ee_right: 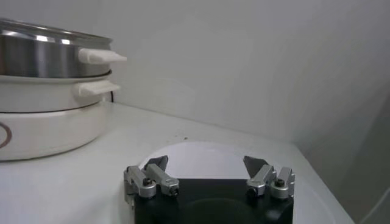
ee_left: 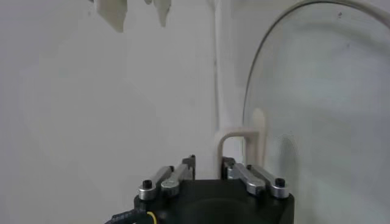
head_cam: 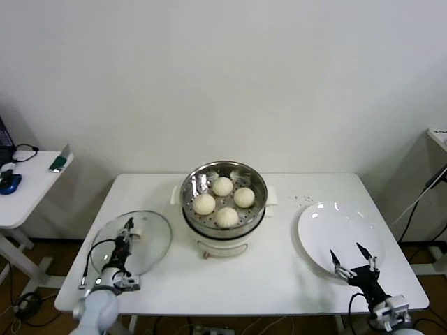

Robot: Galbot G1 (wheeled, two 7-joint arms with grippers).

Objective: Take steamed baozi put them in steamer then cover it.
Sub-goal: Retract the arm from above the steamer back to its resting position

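Four cream-white baozi lie in the shiny steel steamer, which stands on its white pot base at the table's middle. The steamer also shows in the right wrist view. The clear glass cover lies flat on the table at the front left, apart from the steamer. My left gripper sits on the cover, with its jaws narrowed around the cream-white handle of the cover. My right gripper is open and empty over the near edge of a white plate.
The white plate at the front right has nothing on it. A small side table with a blue mouse and cables stands off to the left. The table's front edge is close to both grippers.
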